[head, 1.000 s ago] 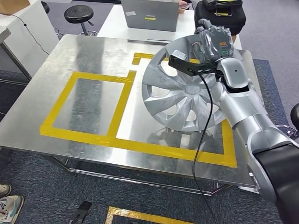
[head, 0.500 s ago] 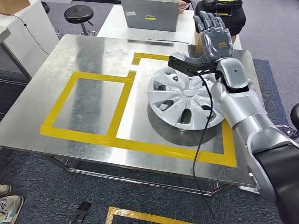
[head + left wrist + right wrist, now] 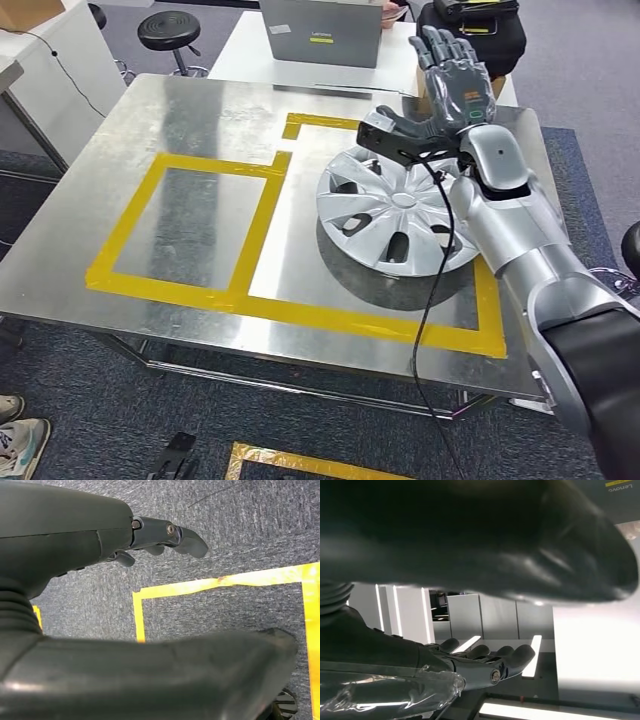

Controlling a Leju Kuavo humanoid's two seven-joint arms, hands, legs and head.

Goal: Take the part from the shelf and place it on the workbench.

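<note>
One part is all this task asks for, and the wheel cover (image 3: 398,212) lies flat, face up, on the steel workbench (image 3: 196,120), inside the larger yellow tape outline (image 3: 332,320) on the robot's right side of the table. Its near right rim comes close to the tape on that side, though whether it overlaps the line is hard to tell behind the forearm.

Your right hand (image 3: 450,75) is released: fingers spread and pointing up and away, holding nothing, raised above the far edge of the cover and apart from it. From the wrist camera those fingers (image 3: 497,660) are straight and empty too. Your left hand (image 3: 113,535) hangs low over the carpet with its fingers (image 3: 177,532) extended and nothing in them.

By my reading, the placing is done and what remains is a clean withdrawal. Lift the right arm up before you draw it back, so the forearm and the dark camera bracket (image 3: 396,138) above the cover do not catch the rim. Mind the black cable (image 3: 441,250) that drapes across the spokes; if it snags as you retreat, it could drag the light plastic cover off its mark. Keep the fingers spread until you are well apart from the cover, and leave the left arm where it is.
</note>
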